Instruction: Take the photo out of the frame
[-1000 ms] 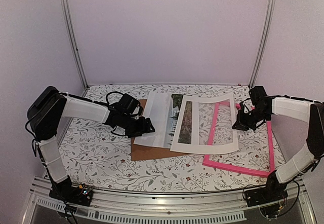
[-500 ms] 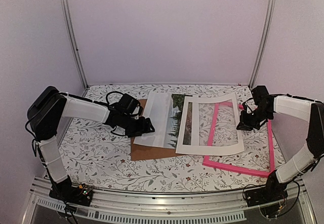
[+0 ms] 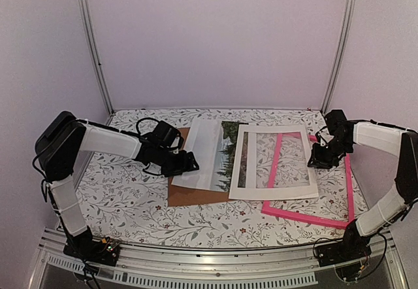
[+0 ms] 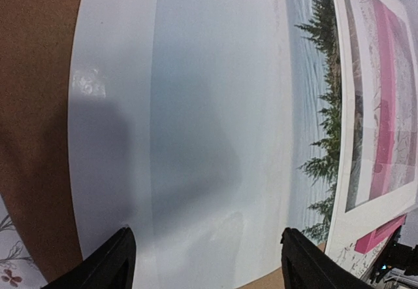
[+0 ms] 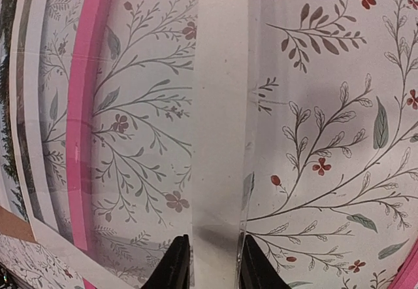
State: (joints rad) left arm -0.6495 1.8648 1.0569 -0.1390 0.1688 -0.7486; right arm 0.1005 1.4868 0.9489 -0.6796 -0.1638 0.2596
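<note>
The photo (image 3: 210, 155) lies flat on a brown backing board (image 3: 189, 196), its dark trees and pale sky facing up. Its right part is covered by a white window mat (image 3: 274, 189). The mat also lies across the pink frame (image 3: 307, 216) at the right. My left gripper (image 3: 188, 165) hovers open at the photo's left edge; in the left wrist view its gripper (image 4: 209, 269) spans the photo (image 4: 215, 106). My right gripper (image 3: 317, 160) is at the mat's right edge. Its jaws (image 5: 212, 266) stand slightly apart over the mat's white strip (image 5: 219, 106), beside the frame (image 5: 85, 138).
The floral tablecloth (image 3: 130, 191) covers the table. Metal posts (image 3: 91, 47) and pale walls close in the back and sides. The backing board (image 4: 32, 106) sticks out to the left of and in front of the photo.
My right gripper drew the mat to the right, uncovering more of the photo, and the mat settled flatter. Its jaws have parted from shut. The left arm has not moved.
</note>
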